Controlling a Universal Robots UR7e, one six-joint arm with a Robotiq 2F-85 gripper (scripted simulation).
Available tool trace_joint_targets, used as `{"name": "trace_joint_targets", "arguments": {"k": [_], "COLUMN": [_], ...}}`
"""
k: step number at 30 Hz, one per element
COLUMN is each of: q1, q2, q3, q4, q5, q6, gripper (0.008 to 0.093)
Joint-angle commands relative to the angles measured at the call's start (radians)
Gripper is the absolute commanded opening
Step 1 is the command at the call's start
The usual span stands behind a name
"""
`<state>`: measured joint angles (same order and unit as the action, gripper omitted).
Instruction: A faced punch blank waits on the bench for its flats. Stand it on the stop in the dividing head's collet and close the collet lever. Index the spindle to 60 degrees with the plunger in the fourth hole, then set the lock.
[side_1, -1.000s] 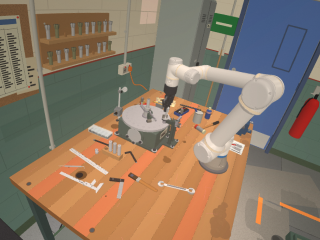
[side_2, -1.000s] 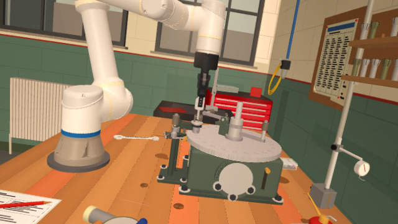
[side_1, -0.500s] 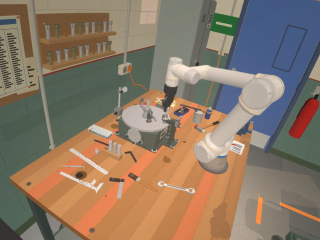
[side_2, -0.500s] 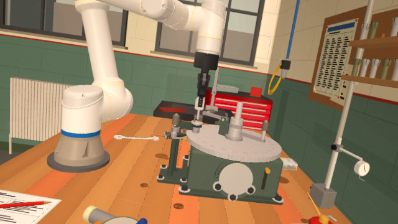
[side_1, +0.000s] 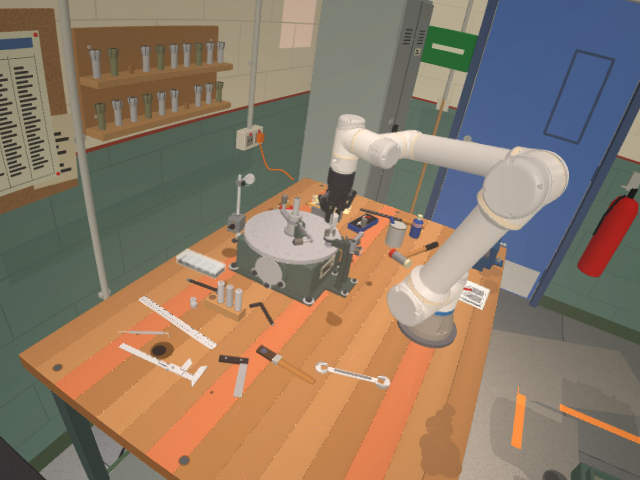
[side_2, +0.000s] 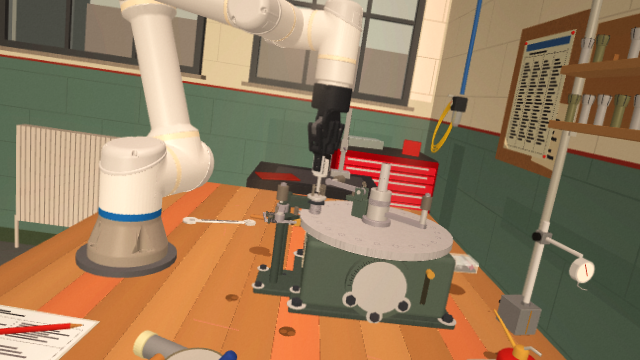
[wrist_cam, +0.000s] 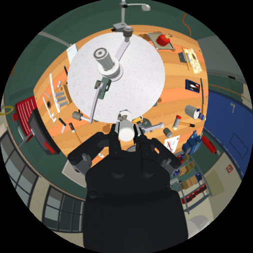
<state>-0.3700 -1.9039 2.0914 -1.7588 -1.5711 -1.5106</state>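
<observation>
The punch blank, a short grey cylinder, stands upright in the collet at the centre of the dividing head's round index plate. At the plate's rim nearest the arm's base, my gripper is closed on the white knob of the index plunger, which stands upright over the plate's edge. A crank arm runs from the spindle out to a handle past the rim. The collet lever points the other way, ending in a grey knob.
Behind the dividing head stand a dial gauge stand and the wall's collet rack. On the bench lie spare blanks in a block, rules, a wrench, a brush, a cup and a mallet.
</observation>
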Motion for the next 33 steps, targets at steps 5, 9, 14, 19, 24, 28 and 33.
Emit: {"name": "trace_joint_targets", "arguments": {"k": [5,9,14,19,24,28,33], "q1": [0.000,0.000,0.000,0.000,0.000,0.000,0.000], "q2": [0.000,0.000,0.000,0.000,0.000,0.000,0.000], "q3": [0.000,0.000,0.000,0.000,0.000,0.000,0.000], "q4": [-0.001,-0.001,-0.001,-0.001,-0.001,-0.001,-0.001], "q5": [0.000,0.000,0.000,0.000,0.000,0.000,0.000], "q6": [0.248,0.462,0.714,0.921,1.060,1.119,1.140], "gripper": [0.0080,0.0080,0.0080,0.0080,0.0080,0.0080,0.0080]}}
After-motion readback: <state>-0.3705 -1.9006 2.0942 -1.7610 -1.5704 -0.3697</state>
